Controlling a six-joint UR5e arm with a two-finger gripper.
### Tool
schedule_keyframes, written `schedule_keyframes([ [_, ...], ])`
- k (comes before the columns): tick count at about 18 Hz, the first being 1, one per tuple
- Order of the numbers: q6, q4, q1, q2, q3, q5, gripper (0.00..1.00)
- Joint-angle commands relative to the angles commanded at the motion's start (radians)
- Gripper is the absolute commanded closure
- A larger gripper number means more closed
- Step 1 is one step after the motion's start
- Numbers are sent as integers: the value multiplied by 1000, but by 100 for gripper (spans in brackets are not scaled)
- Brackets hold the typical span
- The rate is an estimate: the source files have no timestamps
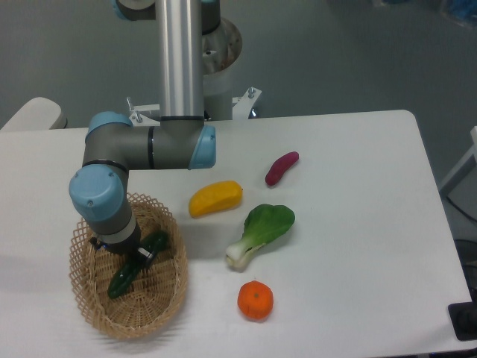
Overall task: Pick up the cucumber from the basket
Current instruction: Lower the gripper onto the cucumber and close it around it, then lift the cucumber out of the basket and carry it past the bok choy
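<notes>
A UR5e arm reaches down into a woven wicker basket [97,309] on a white tabletop [358,246], its pincer [139,257] at the middle of a dark green cucumber [123,280]; its grip cannot be made out. A yellow fruit [215,198], bok choy [261,233], orange [255,300] and purple vegetable [282,168] lie nearby.

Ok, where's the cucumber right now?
In the basket at the table's front-left corner, the cucumber lies diagonally, its middle under the gripper.
</notes>
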Motion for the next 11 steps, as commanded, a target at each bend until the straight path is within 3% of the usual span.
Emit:
schedule_keyframes([
  [5,3,-2,5,14,18,-5,79],
  [11,23,-12,41,77,77,-8,79],
])
